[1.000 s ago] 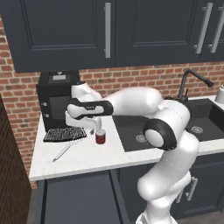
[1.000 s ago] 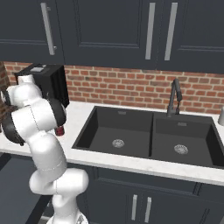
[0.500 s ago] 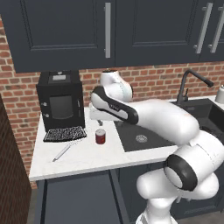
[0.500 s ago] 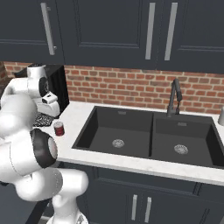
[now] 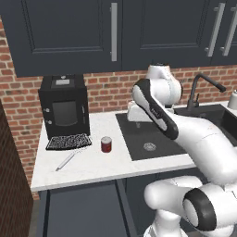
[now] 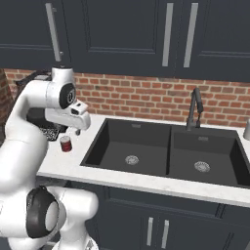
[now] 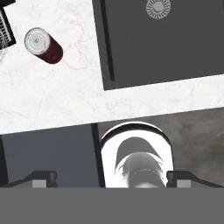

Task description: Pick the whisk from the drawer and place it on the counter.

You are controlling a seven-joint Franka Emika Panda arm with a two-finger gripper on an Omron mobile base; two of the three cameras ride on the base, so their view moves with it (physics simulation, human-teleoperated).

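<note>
The whisk (image 5: pixel 67 161) lies flat on the white counter (image 5: pixel 92 169), its wire head toward the drip tray (image 5: pixel 68 142) and its pale handle toward the front edge. My gripper (image 5: pixel 137 121) hangs well to its right, above the left rim of the sink (image 5: pixel 148 139), and points straight down. In the hand view the two fingertips (image 7: pixel 43 177) stand wide apart with nothing between them, so the gripper (image 7: pixel 111 179) is open. The dark navy drawer (image 7: pixel 48 153) sticks out below the counter (image 7: pixel 65 96) edge; its inside looks plain and dark.
A red can (image 5: pixel 106 144) stands on the counter between the whisk and the sink, also seen as the can (image 7: pixel 43 45). A black coffee machine (image 5: pixel 65 109) sits against the brick wall. Dark upper cabinets hang overhead. A faucet (image 6: pixel 194 105) rises behind the double sink (image 6: pixel 166 151).
The arm has swung right and up, from over the drip tray and whisk to above the sink's left rim. The whisk stays on the counter. The gripper stays open.
</note>
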